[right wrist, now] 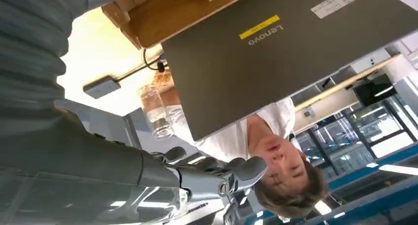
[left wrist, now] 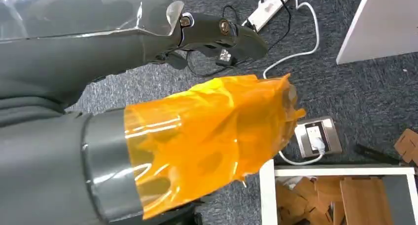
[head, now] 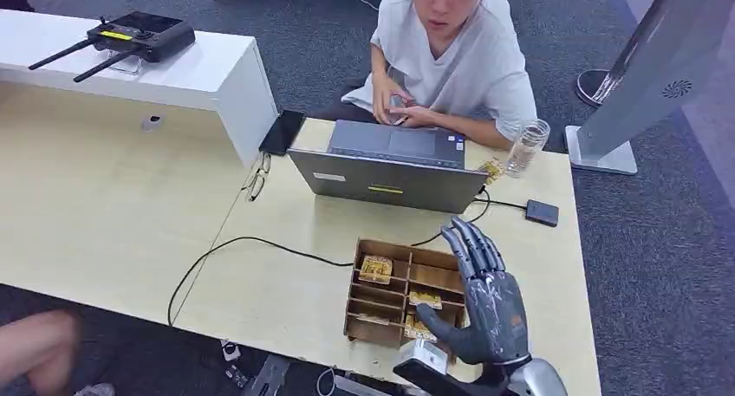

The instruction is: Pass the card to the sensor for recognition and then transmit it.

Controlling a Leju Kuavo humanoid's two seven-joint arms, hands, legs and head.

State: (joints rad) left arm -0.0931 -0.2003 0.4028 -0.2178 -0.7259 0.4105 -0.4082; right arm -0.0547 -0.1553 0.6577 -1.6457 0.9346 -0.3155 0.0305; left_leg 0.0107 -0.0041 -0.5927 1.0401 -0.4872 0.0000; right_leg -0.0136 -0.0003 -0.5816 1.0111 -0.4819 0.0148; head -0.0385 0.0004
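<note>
A: Wood is the material of one compartmented box (head: 381, 305), seen at the near edge of the pale table (head: 113, 223). How many cards are counted?

B: Gold-coloured cards (head: 376, 268) are seen in at least three compartments: one stack at the far left of the box, others nearer and to the right. An exact count cannot be made.

A: How is the right hand shown?

B: The right hand (head: 484, 296) is held over the right side of the box, fingers extended and spread, nothing gripped. Whether the box is touched cannot be told.

A: And the left hand?

B: The left hand (left wrist: 207, 136) is seen from its wrist camera, a bare thumb beside a thick grey part wrapped in orange film; its opening cannot be told.

A: What else is counted?

B: One grey laptop (head: 390, 166), one glass jar (head: 527, 147) to its right, one small dark sensor (head: 542, 212) on a cable, and one person (head: 451, 58) seated at the far side.
</note>
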